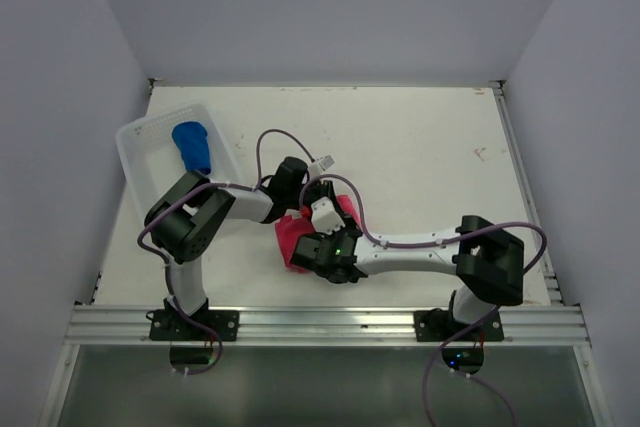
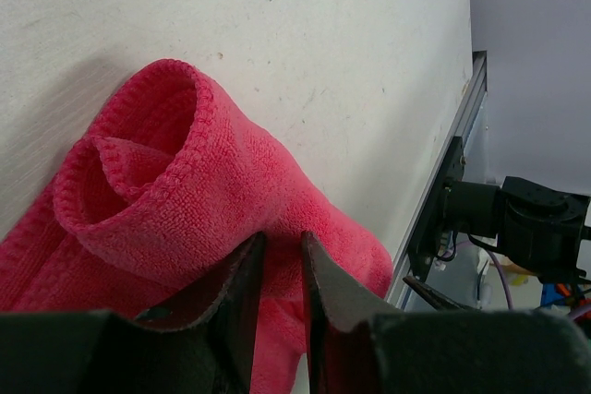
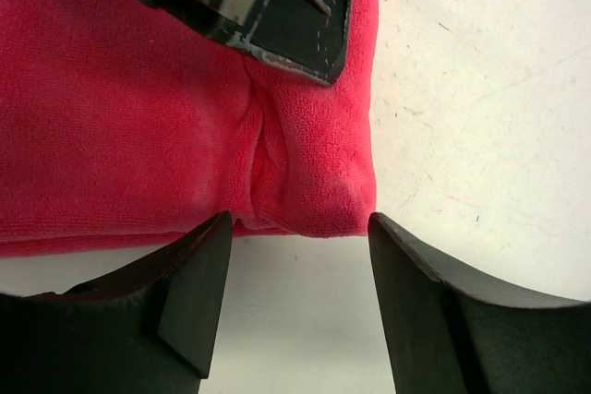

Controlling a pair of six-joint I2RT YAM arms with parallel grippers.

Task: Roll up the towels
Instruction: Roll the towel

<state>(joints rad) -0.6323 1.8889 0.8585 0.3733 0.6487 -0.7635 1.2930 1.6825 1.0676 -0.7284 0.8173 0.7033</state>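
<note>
The pink-red towel (image 1: 289,238) lies partly rolled on the table's near middle, between both grippers. In the left wrist view its rolled end (image 2: 138,163) shows a spiral opening. My left gripper (image 2: 282,239) is slightly open at a fold of this towel, and its fingers (image 3: 277,25) pucker the cloth in the right wrist view. My right gripper (image 3: 297,220) stands open, its tips just short of the pink-red towel's (image 3: 138,117) near edge, nothing between them. The blue towel (image 1: 191,145) sits rolled inside the white basket.
The white slotted basket (image 1: 140,152) stands at the table's far left, close to the left arm's elbow. An aluminium rail (image 1: 330,325) runs along the near edge. The right arm's base (image 2: 540,223) shows beyond the table edge.
</note>
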